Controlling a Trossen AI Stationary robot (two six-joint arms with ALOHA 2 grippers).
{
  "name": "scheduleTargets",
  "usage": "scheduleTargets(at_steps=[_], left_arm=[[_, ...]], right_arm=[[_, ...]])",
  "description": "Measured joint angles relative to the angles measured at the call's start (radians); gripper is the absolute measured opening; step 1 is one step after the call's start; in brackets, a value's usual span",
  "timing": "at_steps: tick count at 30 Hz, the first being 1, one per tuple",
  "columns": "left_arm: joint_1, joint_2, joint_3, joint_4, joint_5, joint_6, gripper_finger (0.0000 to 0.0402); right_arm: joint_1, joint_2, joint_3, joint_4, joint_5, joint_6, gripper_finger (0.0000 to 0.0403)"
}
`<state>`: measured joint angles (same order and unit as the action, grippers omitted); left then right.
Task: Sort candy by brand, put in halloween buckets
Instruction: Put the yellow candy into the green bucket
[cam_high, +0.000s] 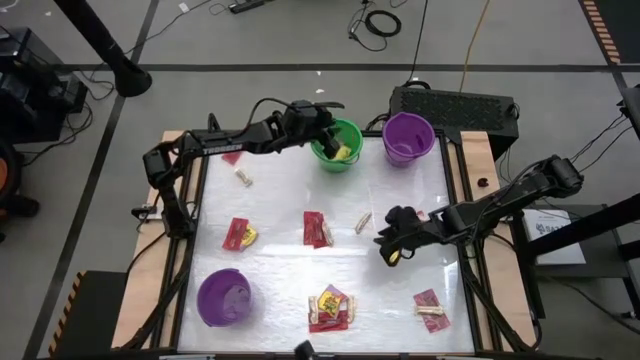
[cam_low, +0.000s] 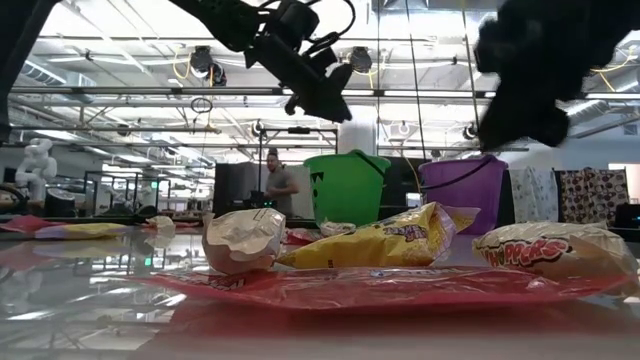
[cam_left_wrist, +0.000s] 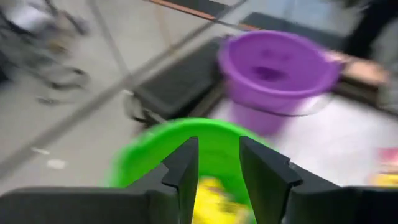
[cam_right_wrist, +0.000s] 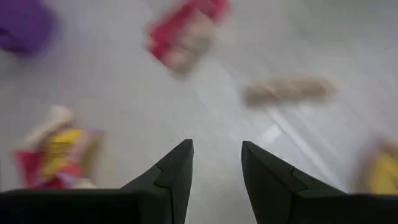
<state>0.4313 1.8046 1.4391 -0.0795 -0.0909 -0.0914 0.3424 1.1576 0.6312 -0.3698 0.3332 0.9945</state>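
You are looking at a robotics laboratory housed in a large industrial hall. The low view shows a high ceiling of exposed metal trusses (cam_low: 150, 95) with hanging light fixtures and looped cables, and an open floor extending far behind the white glossy work table (cam_high: 290, 260). A white humanoid robot figure (cam_low: 38, 165) stands at the far side of the hall, and a person in a grey shirt (cam_low: 281, 185) stands at a workstation. In the high view, the grey concrete floor (cam_high: 250, 40) carries loose black cables (cam_high: 380, 20), and a black perforated equipment case (cam_high: 450, 105) sits against the table's far edge.
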Motion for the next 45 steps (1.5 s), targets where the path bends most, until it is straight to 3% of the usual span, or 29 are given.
scheduleTargets(at_steps=[5, 10, 16, 21, 29, 35, 41, 45], left_arm=[[-0.048, 0.0, 0.0, -0.023, 0.169, -0.113, 0.0127], [-0.113, 0.0, 0.0, -0.059, 0.174, -0.067, 0.0127], [-0.151, 0.0, 0.0, -0.066, 0.157, -0.059, 0.0128], [-0.17, 0.0, 0.0, -0.066, 0.157, -0.065, 0.0128], [-0.174, 0.0, 0.0, -0.065, 0.15, -0.206, 0.0128], [-0.179, 0.0, 0.0, -0.065, 0.15, -0.289, 0.0128], [-0.206, 0.0, -0.001, -0.065, 0.149, -0.323, 0.0128], [-0.237, 0.0, 0.0, -0.065, 0.147, -0.348, 0.0128]], right_arm=[[0.0, 0.0, 0.0, -0.305, 0.007, 0.3, 0.013], [0.0, 0.0, 0.0, -0.448, 0.022, 0.39, 0.013], [-0.011, 0.002, 0.0, -0.47, 0.12, 0.375, 0.013], [-0.042, 0.032, 0.0, -0.485, 0.138, 0.301, 0.013], [-0.154, 0.1, 0.0, -0.469, 0.162, 0.217, 0.013], [-0.236, 0.128, -0.001, -0.444, 0.087, 0.124, 0.013], [-0.309, 0.17, -0.039, -0.311, 0.026, -0.005, 0.0128], [-0.349, 0.185, -0.076, -0.245, -0.034, -0.058, 0.01]])
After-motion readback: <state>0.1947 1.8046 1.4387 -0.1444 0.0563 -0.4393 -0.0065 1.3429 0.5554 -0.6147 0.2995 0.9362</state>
